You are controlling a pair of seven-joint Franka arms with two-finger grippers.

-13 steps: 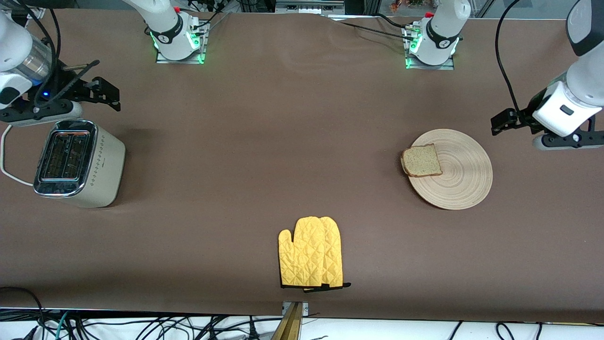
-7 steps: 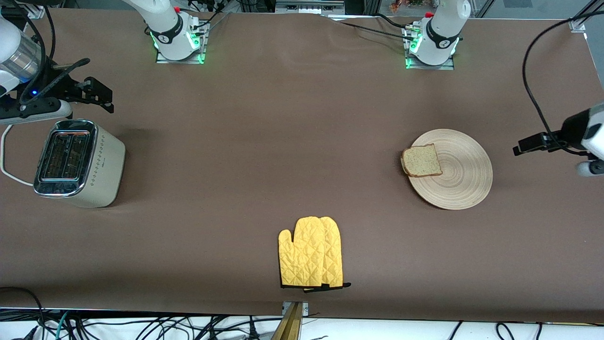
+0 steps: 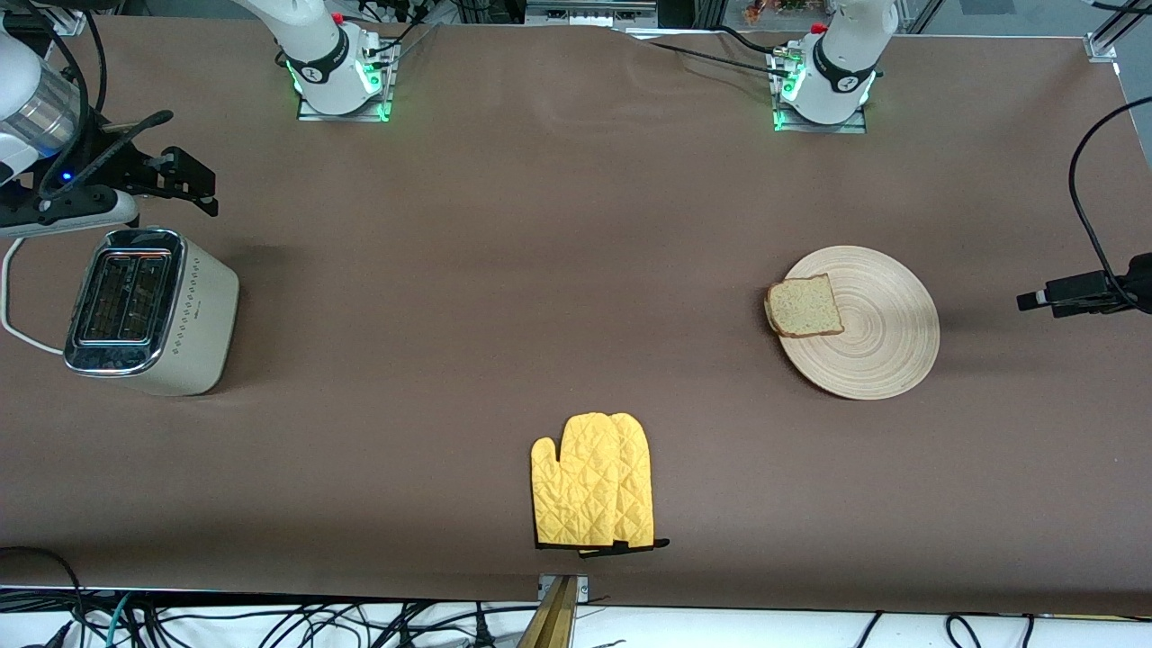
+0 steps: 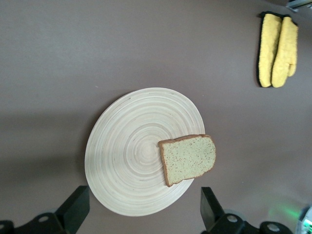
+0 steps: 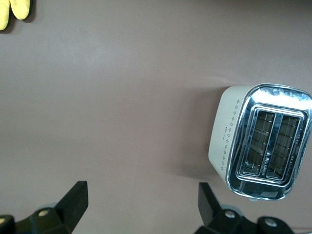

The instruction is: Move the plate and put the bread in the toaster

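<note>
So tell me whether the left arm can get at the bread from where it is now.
Probably yes. The bread slice lies uncovered on the wooden plate, overhanging its rim toward the right arm's end. The left claw is open, up in the air by the plate at the left arm's end, nothing between.

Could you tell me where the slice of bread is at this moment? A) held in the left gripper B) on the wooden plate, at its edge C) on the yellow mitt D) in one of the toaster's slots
B: the bread lies on the plate, overhanging its rim toward the right arm's end; both toaster slots are empty.
</note>
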